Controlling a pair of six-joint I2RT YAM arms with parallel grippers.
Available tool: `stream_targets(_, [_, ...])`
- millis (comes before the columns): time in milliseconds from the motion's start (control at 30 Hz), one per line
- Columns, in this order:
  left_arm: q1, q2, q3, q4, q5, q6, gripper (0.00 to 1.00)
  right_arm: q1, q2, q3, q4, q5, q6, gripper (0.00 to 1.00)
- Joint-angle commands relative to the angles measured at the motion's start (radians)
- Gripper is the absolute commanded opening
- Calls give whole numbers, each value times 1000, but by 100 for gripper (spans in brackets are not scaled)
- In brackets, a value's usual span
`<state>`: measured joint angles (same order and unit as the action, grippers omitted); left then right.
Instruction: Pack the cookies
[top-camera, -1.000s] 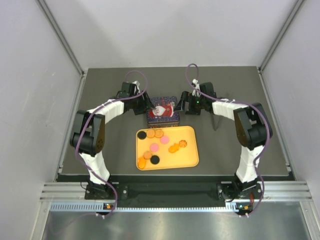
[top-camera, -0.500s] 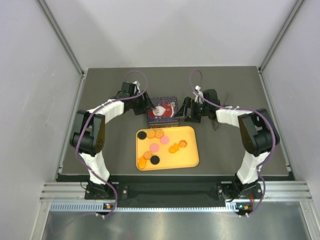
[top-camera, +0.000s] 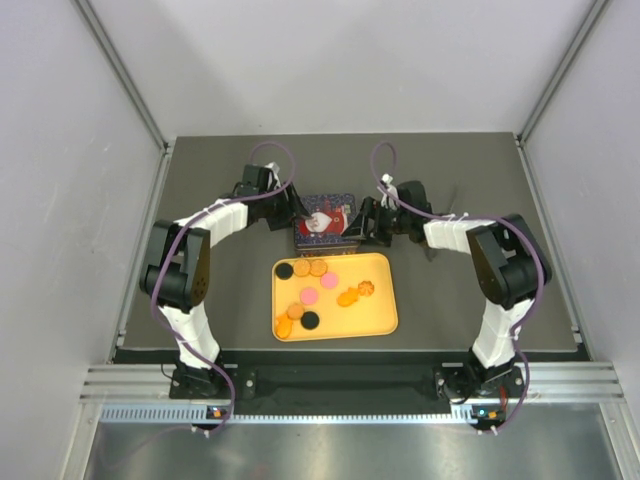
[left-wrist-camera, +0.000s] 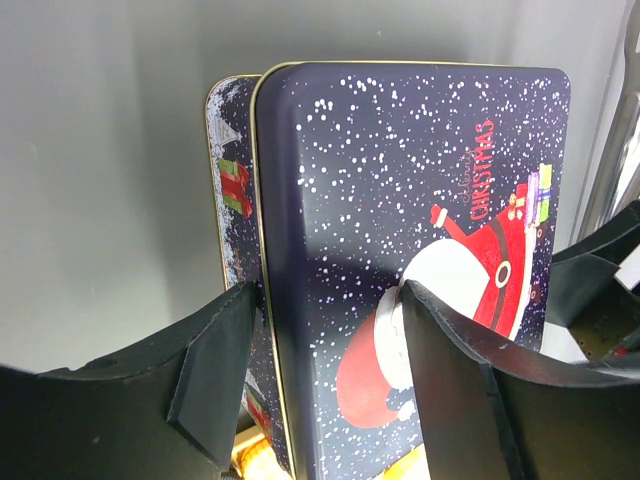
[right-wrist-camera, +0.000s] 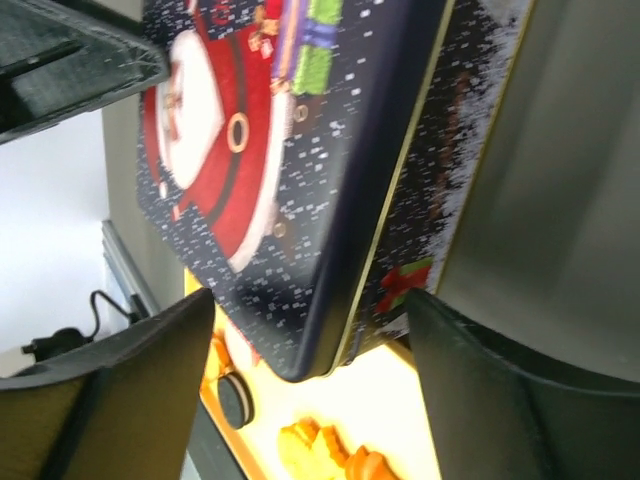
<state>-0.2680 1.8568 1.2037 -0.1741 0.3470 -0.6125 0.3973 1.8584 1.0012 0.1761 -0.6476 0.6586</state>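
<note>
Top external view puts the dark blue rectangular Christmas tin (top-camera: 326, 222), a Santa printed on its top, on the dark grey table (top-camera: 450, 170), just behind the yellow plastic tray (top-camera: 385, 305). The cookies (top-camera: 308, 293), small round orange, pink and black biscuits, lie scattered on that tray, mostly on its left half. The left gripper (top-camera: 293, 218) sits at the tin's left end and the right gripper (top-camera: 363, 222) at its right end.

From the left wrist, the left claw stands partly open. One finger (left-wrist-camera: 215, 370) meets the tin's side wall and the other lies across the printed top. Whether it squeezes the tin I cannot tell.

From the right wrist, the right claw is spread wide astride a corner of the tin. A finger sits close on each side, not visibly clamped.
</note>
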Motion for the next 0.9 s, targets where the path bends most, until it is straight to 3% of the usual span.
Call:
stream_targets(0, [-16, 8, -39, -38, 18, -1, 64, 25, 25, -4, 71, -18, 12, 75])
stream_targets(233, [-17, 13, -44, -15, 33, -13, 64, 52, 41, -6, 85, 3, 13, 42])
stream_targets(333, [-17, 37, -10, -24, 35, -9, 64, 64, 48, -1, 91, 3, 18, 35])
stream_targets(567, [-17, 88, 63, -51, 33, -9, 64, 101, 42, 25, 50, 26, -19, 36])
stream_targets(867, [-4, 68, 65, -88, 3, 26, 65, 146, 25, 43, -59, 74, -116, 57])
